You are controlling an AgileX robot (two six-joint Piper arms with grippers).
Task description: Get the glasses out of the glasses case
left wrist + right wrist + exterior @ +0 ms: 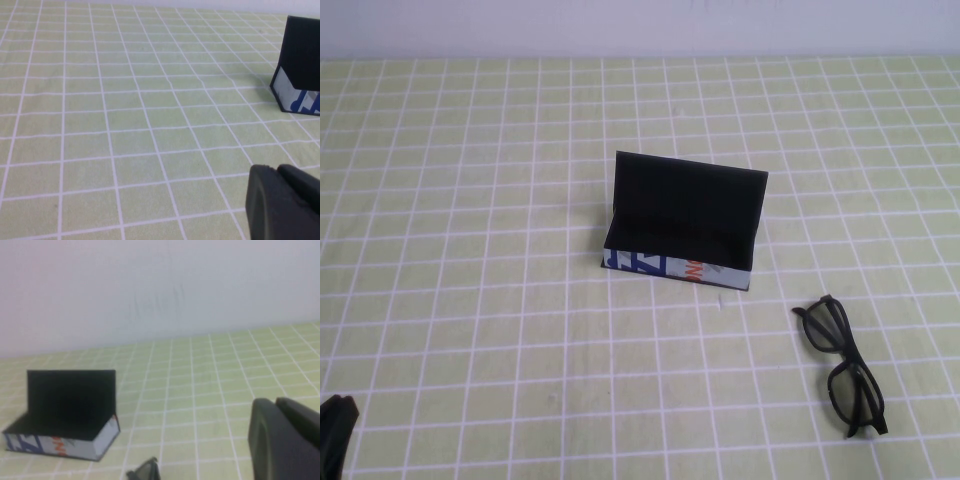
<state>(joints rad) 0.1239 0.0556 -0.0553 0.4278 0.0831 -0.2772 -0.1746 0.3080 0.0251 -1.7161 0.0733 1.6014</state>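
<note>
Only the high view shows the whole glasses (pixel 844 367) lying beside the open glasses case (pixel 685 222); its print is unreadable. Left gripper (pixel 334 432) and right gripper (pixel 285 440): finger state unclear

1 case (pixel 685 228), open; 1 pair of glasses (pixel 843 366) beside it on the table; 2 grippers: left (pixel 335 432) at the near-left corner, right (pixel 285 440) seen only by its wrist camera.

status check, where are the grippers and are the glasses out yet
Left gripper parked at near left table edge; right gripper out of high view. Glasses on table right of open glasses case. Nothing in the way.
</note>
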